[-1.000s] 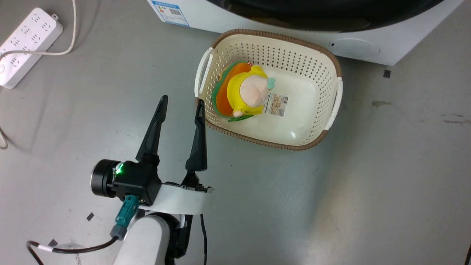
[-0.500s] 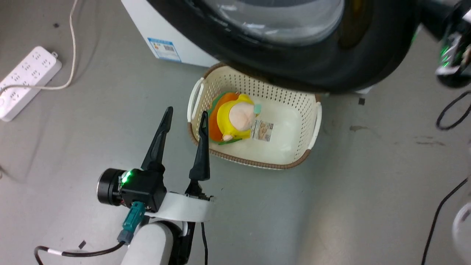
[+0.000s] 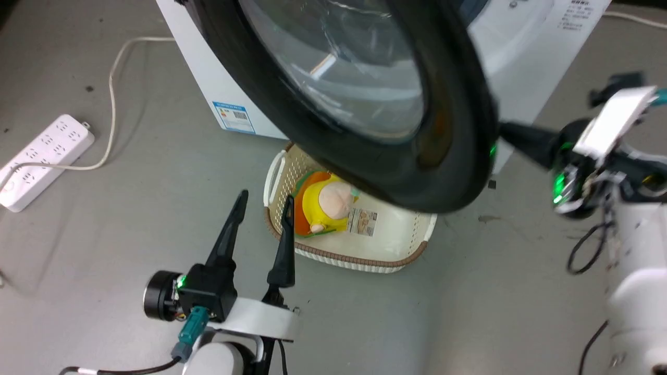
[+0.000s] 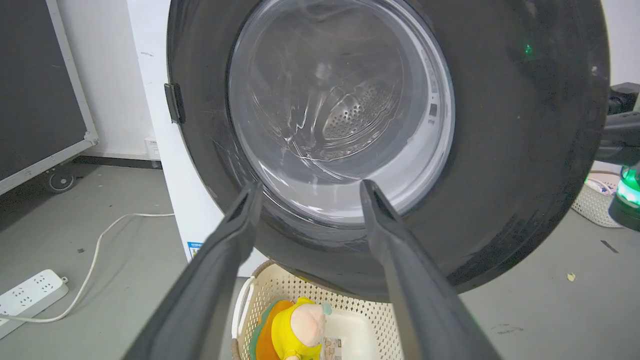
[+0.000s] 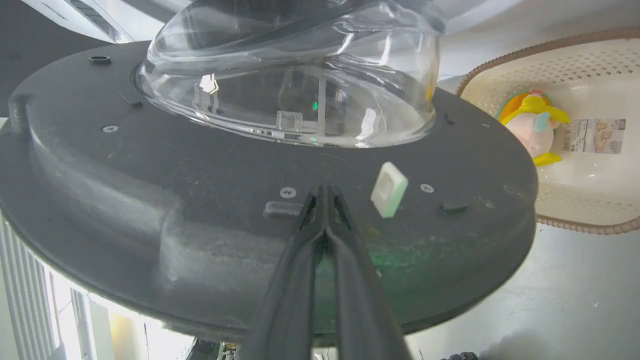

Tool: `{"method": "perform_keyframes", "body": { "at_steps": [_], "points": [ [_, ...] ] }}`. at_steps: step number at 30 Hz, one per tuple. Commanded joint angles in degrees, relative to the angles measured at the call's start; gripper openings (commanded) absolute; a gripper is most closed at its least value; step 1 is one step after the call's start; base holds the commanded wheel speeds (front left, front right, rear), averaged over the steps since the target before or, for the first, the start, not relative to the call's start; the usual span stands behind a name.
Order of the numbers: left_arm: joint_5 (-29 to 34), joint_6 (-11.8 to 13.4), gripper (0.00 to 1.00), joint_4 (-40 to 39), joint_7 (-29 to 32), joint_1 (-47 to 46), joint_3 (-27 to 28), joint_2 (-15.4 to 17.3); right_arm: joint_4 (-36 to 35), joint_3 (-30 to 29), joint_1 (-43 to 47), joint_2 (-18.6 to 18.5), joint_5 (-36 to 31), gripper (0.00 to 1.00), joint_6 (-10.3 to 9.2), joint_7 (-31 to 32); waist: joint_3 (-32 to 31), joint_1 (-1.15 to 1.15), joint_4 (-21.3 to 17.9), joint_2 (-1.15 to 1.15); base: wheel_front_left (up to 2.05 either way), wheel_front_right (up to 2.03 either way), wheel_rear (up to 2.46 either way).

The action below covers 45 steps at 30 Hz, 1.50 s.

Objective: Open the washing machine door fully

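The washing machine door (image 3: 448, 156), a glossy black ring around clear domed glass (image 3: 344, 67), stands partly swung out from the white machine (image 3: 203, 73) and hangs over a basket. My right gripper (image 3: 508, 136) reaches in from the right to the door's free edge. In the right wrist view this gripper (image 5: 322, 192) is shut with nothing between its fingers, tips against the door's black inner face (image 5: 150, 165) below the glass bowl (image 5: 290, 75). My left gripper (image 3: 263, 200) stands open low over the floor beside the basket, and in its own view (image 4: 309, 187) it points at the door's front (image 4: 525, 150), apart from it.
A cream perforated basket (image 3: 338, 258) holding a yellow and orange plush toy (image 3: 325, 205) sits on the floor under the door. A white power strip (image 3: 44, 159) with its cable lies at the far left. The door's hinge (image 4: 173, 102) is on its left side.
The head camera has tilted up, bringing the door and my right gripper into view. The door now reaches further out over the basket. My left gripper stays open but has moved up and sideways a little.
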Motion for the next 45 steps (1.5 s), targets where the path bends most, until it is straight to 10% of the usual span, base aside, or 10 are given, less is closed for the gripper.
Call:
{"method": "perform_keyframes", "body": {
  "at_steps": [1,16,32,34,45],
  "points": [
    [-0.28,-0.51,1.00,0.62,-0.30,1.07,-0.22,0.09,-0.56,3.64,3.01,0.65,4.01,0.00,0.11,0.30,-1.05,0.01,0.22,0.00,0.00,0.00,0.00],
    [-1.79,-2.00,1.00,3.22,-0.30,3.15,-0.94,0.09,-7.78,29.30,15.06,0.67,22.41,0.00,0.11,-7.25,-2.19,0.01,2.00,0.00,0.00,0.00,0.00],
    [-2.28,-2.34,1.00,3.59,-0.30,3.48,-0.74,0.09,-9.29,34.95,16.76,0.65,25.01,0.00,0.11,-12.86,-2.77,0.01,2.10,0.00,0.00,0.00,0.00],
    [-2.32,-2.27,1.00,3.59,-0.30,3.55,-0.43,0.09,-9.46,34.13,16.56,0.37,23.89,1.00,0.11,-14.71,-3.25,0.01,1.86,0.00,0.00,0.00,0.00],
    [-2.91,-3.06,1.00,3.78,-0.30,4.78,1.64,0.09,-25.65,32.90,22.47,-8.73,2.34,1.00,0.11,-39.62,-7.36,0.01,-0.35,0.00,0.00,0.00,0.00]
  ]
}}
